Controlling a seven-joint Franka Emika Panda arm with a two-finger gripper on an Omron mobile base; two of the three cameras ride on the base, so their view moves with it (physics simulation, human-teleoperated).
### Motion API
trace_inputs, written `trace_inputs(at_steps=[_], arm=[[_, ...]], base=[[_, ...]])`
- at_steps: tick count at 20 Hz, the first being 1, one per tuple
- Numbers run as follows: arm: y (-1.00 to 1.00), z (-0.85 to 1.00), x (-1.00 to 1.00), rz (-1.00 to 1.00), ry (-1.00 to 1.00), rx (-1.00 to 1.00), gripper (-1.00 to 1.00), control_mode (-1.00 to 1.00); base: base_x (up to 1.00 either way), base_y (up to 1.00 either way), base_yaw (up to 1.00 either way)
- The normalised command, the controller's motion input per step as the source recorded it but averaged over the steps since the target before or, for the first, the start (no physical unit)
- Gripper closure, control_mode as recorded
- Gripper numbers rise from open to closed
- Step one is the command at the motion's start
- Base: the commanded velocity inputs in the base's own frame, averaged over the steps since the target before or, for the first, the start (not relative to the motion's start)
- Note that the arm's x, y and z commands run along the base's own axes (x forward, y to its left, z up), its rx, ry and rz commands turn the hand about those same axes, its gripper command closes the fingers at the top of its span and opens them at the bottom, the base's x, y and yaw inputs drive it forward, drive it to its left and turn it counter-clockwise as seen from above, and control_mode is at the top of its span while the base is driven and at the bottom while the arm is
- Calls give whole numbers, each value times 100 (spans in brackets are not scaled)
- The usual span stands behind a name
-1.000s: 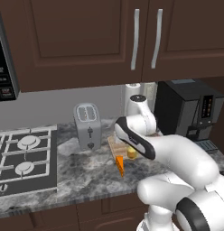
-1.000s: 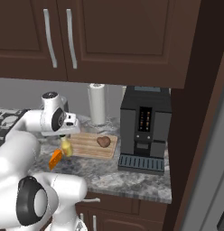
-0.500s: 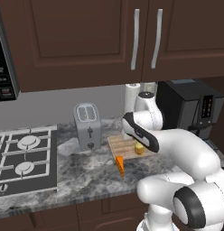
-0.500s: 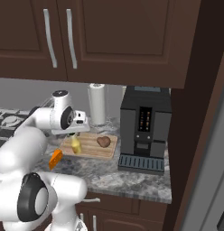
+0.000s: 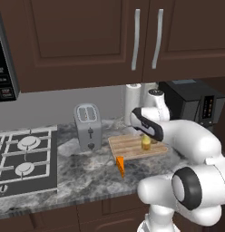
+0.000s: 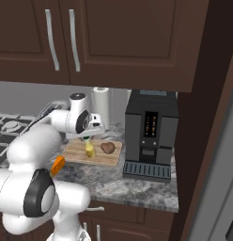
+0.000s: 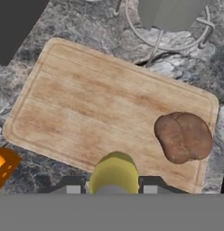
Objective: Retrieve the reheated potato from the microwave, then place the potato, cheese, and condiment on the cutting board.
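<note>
The tan cutting board (image 7: 82, 108) lies on the granite counter, and the brown potato (image 7: 184, 137) rests on its right part. My gripper (image 7: 113, 188) is shut on the yellow condiment bottle (image 7: 114, 173), upright over the board's near edge. From the right base view, the gripper (image 6: 88, 140) holds the bottle (image 6: 89, 149) low over the board (image 6: 73, 151), left of the potato (image 6: 107, 148). I cannot tell whether the bottle touches the wood. The orange cheese wedge (image 5: 120, 166) lies on the counter in front of the board (image 5: 128, 147). The microwave's button panel (image 5: 3, 68) shows at far left.
A silver toaster (image 5: 88, 126) stands left of the board, and a gas hob (image 5: 23, 158) lies to the left of the toaster. A paper towel roll (image 6: 102, 106) stands behind the board and a black coffee machine (image 6: 149, 132) to its right. Dark cabinets hang above.
My arm has carried the condiment bottle to the right and farther back, from beside the cheese at the board's front corner to over the board near the potato.
</note>
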Motion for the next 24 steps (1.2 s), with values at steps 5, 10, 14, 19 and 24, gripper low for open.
trace_inputs(at_steps=[5,10,14,19,24], arm=[[-9,0,25,10,0,2,100,-100],[-2,0,23,10,1,6,100,-100],[0,-7,15,9,1,0,100,-100],[1,-16,5,7,6,0,100,-100],[0,-20,0,7,4,0,100,-100]], base=[[0,0,0],[0,0,0],[0,0,0],[0,0,0],[0,0,0]])
